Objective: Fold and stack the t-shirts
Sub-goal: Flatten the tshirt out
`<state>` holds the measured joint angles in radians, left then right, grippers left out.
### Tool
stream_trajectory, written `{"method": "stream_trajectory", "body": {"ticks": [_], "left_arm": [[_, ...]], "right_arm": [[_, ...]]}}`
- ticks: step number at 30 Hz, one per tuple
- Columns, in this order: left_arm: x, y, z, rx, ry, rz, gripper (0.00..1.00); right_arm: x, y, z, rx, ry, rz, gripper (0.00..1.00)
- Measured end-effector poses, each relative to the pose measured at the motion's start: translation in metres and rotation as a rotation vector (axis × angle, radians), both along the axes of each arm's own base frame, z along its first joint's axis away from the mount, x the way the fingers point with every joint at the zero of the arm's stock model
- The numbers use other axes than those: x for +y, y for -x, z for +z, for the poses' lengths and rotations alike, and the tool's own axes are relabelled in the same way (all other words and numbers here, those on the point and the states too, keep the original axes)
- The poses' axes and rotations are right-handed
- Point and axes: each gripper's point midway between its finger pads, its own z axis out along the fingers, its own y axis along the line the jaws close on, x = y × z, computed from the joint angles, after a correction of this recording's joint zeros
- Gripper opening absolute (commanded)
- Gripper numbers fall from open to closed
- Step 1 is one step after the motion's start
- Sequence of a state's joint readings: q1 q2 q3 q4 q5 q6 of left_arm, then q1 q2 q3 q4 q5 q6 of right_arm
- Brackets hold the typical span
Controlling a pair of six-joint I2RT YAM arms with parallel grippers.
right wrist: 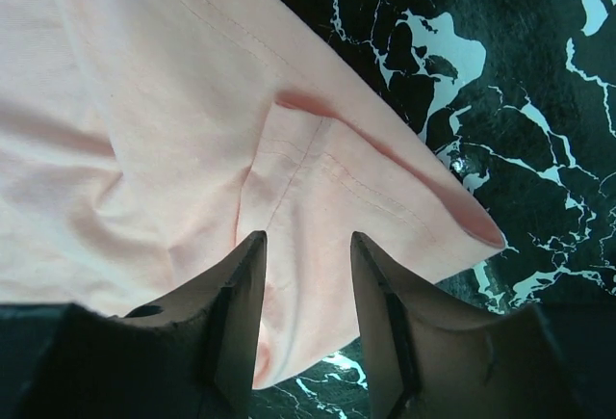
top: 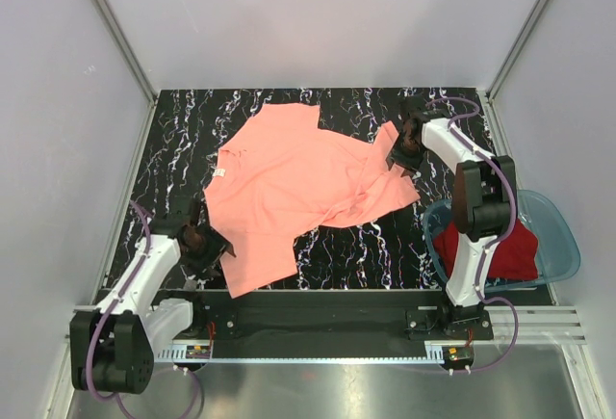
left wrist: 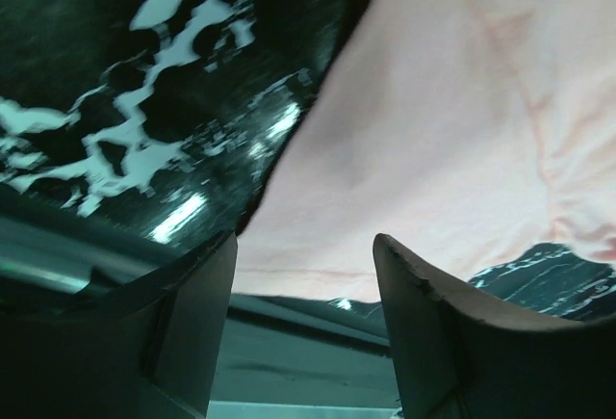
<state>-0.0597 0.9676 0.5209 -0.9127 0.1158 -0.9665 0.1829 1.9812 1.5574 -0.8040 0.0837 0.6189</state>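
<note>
Salmon-pink t-shirt [top: 298, 188] rumpled mid-table | left gripper [top: 207, 244] released, at its near-left corner | right gripper [top: 397, 159] released, over its far-right edge | dark red t-shirt [top: 515, 250] in blue basin [top: 563, 236], table's near-right corner

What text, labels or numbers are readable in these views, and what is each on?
No text reads clearly in any view.
White label at the neck of the salmon-pink t-shirt: too small to read.
Dark red t-shirt, blue basin, marbled table: no print visible.
</note>
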Motion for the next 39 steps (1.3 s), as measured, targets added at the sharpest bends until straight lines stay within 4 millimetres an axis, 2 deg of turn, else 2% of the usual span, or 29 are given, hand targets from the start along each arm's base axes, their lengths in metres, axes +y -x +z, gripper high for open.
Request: {"method": "stream_trajectory", "body": {"ticks": [3, 5, 8, 12, 23, 29, 31, 35, 39], "left_arm": [[-0.003, -0.013, -0.002, -0.023, 0.016, -0.007, 0.62], [-0.004, -0.019, -0.001, -0.026, 0.015, -0.012, 0.59], [-0.003, -0.027, 0.002, -0.042, 0.009, -0.021, 0.58], [-0.001, -0.033, 0.005, -0.067, -0.011, -0.036, 0.57], [-0.007, -0.051, 0.014, -0.094, -0.041, -0.124, 0.57], [-0.006, -0.054, 0.012, -0.079, -0.049, -0.15, 0.57], [-0.006, -0.056, 0.012, -0.08, -0.052, -0.16, 0.57], [-0.005, -0.059, 0.013, -0.083, -0.058, -0.178, 0.57], [-0.005, -0.06, 0.014, -0.087, -0.062, -0.195, 0.57]], "right_arm": [[0.0, 0.001, -0.001, 0.004, 0.0, -0.007, 0.46], [-0.001, 0.001, 0.001, 0.007, 0.0, -0.025, 0.4], [-0.002, -0.004, 0.006, 0.01, 0.0, -0.102, 0.35], [-0.003, -0.011, 0.004, 0.011, -0.006, -0.209, 0.32], [-0.001, -0.029, -0.03, 0.079, 0.003, -0.359, 0.37], [-0.001, -0.028, -0.042, 0.107, 0.007, -0.383, 0.38], [0.0, -0.028, -0.047, 0.117, 0.009, -0.388, 0.36], [-0.001, -0.028, -0.047, 0.12, 0.009, -0.391, 0.36], [0.0, -0.031, -0.047, 0.127, 0.01, -0.386, 0.43]]}}
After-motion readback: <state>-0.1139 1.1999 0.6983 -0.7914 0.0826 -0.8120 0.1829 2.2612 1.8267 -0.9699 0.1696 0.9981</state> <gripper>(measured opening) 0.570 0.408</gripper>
